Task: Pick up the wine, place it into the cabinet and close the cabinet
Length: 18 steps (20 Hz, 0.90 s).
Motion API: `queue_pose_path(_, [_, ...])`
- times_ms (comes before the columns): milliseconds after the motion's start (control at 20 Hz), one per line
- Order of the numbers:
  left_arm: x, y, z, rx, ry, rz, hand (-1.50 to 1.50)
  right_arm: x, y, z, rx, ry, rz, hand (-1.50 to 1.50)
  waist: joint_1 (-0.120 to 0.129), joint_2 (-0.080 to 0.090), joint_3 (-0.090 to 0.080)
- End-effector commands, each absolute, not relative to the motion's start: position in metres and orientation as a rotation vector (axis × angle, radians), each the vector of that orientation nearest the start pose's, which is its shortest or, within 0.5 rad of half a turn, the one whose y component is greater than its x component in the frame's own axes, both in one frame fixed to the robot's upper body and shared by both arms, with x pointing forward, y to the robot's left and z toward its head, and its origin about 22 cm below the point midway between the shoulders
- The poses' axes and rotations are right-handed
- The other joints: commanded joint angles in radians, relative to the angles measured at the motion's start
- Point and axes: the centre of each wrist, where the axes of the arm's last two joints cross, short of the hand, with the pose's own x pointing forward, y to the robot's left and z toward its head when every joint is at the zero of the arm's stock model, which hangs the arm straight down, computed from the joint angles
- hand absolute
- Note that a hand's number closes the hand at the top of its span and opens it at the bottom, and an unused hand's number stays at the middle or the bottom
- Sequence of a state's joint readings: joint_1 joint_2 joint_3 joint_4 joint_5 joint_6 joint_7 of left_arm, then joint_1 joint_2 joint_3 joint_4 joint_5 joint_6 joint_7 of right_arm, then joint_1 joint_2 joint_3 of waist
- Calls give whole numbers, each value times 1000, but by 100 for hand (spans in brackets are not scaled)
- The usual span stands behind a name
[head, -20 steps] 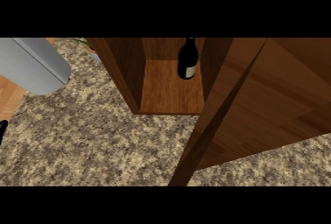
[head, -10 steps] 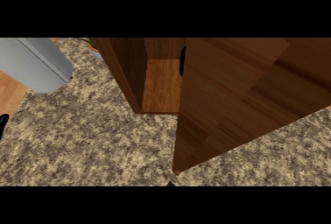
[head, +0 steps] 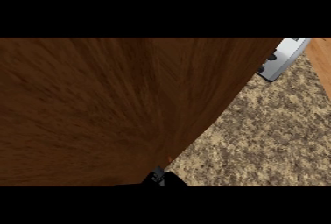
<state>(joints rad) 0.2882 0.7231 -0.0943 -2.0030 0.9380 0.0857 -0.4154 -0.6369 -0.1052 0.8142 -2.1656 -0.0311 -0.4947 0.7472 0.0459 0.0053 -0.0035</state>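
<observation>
Cabinet door [head: 103, 109] fills the view
Speckled table [head: 271, 140] right; grey appliance [head: 281, 61] top right; hand [head: 161, 178] below, grip unreadable

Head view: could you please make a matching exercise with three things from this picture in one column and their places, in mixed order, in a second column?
Things:
1. brown wooden cabinet door
2. speckled beige stone counter
3. grey metal appliance

Places:
A. upper right corner
B. fills the left and middle
C. lower right, beside the door's edge

Pairs: 1-B, 2-C, 3-A
</observation>
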Motion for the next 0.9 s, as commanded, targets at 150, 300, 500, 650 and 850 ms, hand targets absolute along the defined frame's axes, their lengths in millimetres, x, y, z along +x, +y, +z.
queue_pose_path(150, [180, 322, 101, -308, -1924, 187, -150, 216, 6, 262, 525, -1802, 555, 150, 6, 2, 1])
queue_pose_path(300, [188, 324, 94, -286, -1948, 198, -150, 233, 22, 277, 520, -1811, 549, 150, -8, 1, 2])
queue_pose_path(500, [185, 315, 86, -286, -1933, 211, -150, 261, 39, 262, 334, -1902, 622, 150, -16, -1, 2])
queue_pose_path(650, [180, 311, 99, -277, -1952, 199, -150, 296, 15, 274, 287, -1888, 619, 150, -26, -4, 3])
queue_pose_path(850, [186, 328, 102, -266, -1953, 176, -150, 335, 26, 260, 248, -1851, 548, 150, -13, 1, 3])
